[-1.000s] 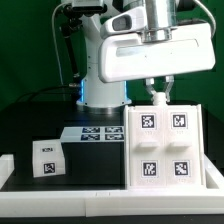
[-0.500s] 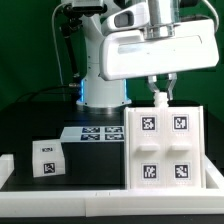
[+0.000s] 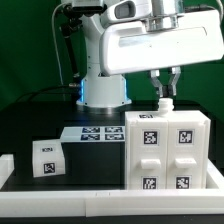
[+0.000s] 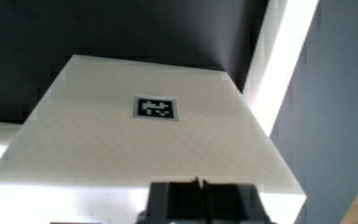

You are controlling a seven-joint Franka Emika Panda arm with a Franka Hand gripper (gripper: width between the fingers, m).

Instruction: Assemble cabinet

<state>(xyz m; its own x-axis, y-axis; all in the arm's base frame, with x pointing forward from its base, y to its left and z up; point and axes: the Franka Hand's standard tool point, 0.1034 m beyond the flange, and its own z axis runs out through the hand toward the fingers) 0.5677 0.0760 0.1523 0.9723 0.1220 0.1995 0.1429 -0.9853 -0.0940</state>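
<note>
The cabinet (image 3: 166, 155), a large white box with several square tags on its panelled front, stands at the exterior view's right on the black table. A small white knob (image 3: 160, 105) sticks up from its top. My gripper (image 3: 164, 92) hangs just above the cabinet's top, close over the knob, with its fingers together and nothing between them. In the wrist view the cabinet's white face (image 4: 149, 150) with one tag fills the frame, and the dark fingers (image 4: 201, 203) sit pressed together at its near edge.
A small white cube (image 3: 45, 160) with two tags sits at the exterior view's left. The marker board (image 3: 95, 133) lies flat behind it. A low white wall (image 3: 60, 200) runs along the front. The robot's base (image 3: 103, 92) stands at the back.
The gripper has risen off the cabinet's top. The cabinet's tagged front has shifted lower in the picture, its top face now shows, and the knob is uncovered.
</note>
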